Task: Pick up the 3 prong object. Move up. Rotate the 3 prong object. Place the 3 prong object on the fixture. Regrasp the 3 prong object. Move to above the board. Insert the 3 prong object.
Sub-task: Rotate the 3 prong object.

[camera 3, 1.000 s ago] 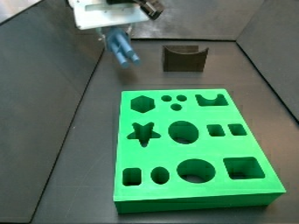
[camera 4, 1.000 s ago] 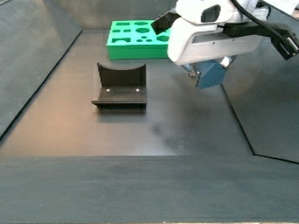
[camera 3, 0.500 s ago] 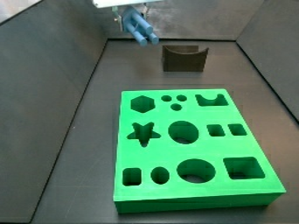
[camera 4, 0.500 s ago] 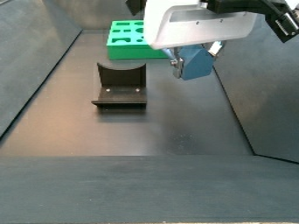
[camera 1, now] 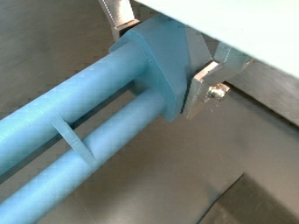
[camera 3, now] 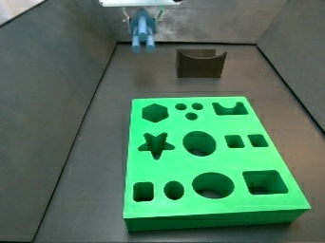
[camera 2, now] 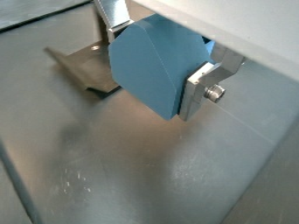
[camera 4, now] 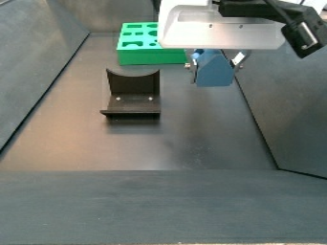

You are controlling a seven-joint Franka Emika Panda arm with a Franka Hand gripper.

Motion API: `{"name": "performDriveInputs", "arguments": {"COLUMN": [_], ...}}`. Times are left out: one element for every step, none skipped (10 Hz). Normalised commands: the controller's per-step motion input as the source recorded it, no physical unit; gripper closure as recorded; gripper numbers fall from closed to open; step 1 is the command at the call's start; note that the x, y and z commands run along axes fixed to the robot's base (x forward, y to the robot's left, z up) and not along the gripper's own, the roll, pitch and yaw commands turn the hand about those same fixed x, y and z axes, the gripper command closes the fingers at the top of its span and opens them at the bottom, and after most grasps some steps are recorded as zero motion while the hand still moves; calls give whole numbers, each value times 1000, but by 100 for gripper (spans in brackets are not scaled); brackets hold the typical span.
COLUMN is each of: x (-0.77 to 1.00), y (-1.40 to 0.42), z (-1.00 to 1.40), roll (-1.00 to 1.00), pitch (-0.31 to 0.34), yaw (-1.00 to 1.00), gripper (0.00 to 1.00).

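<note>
The 3 prong object (camera 3: 143, 31) is a blue-grey piece held nearly level in my gripper (camera 3: 143, 19) high above the floor near the back. The gripper (camera 4: 212, 61) is shut on the object (camera 4: 212, 71). In a wrist view the silver fingers (camera 1: 208, 85) press both sides of its flat head (camera 1: 163, 57), and the prongs run away from the jaws. Its end face (camera 2: 155, 74) fills the gripper (camera 2: 159, 54) from the other angle. The dark fixture (camera 3: 200, 63) stands just beside and below. The green board (camera 3: 235, 161) lies nearer the front.
Dark sloping walls close in the floor on both sides in both side views. The fixture (camera 4: 130, 94) sits between the board (camera 4: 141, 57) and the open dark floor. Part of the fixture (camera 2: 82, 66) shows behind the held piece.
The gripper has risen and shifted toward the back. The held object has turned from a slant to pointing straight to the front.
</note>
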Motion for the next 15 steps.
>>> {"name": "performDriveInputs", "arguments": {"x": [19, 21, 21, 21, 22, 22, 22, 22, 22, 22, 22, 22, 22, 22, 22], "y": [10, 13, 14, 14, 15, 16, 16, 16, 16, 16, 16, 16, 17, 17, 17], "z": [-28, -24, -23, -21, -20, -20, -20, -19, -19, -19, -19, -19, -19, -19, -19], "roll": [1, 1, 1, 1, 1, 1, 1, 1, 1, 1, 1, 1, 1, 1, 1], "pitch": [-4, -4, -4, -4, -5, -5, -5, -5, -5, -5, -5, -6, -6, -6, -6], "yaw": [-1000, -1000, -1000, -1000, -1000, -1000, -1000, -1000, -1000, -1000, -1000, -1000, -1000, -1000, -1000], "gripper": [100, 100, 100, 100, 100, 100, 100, 100, 100, 100, 100, 100, 100, 100, 100]}}
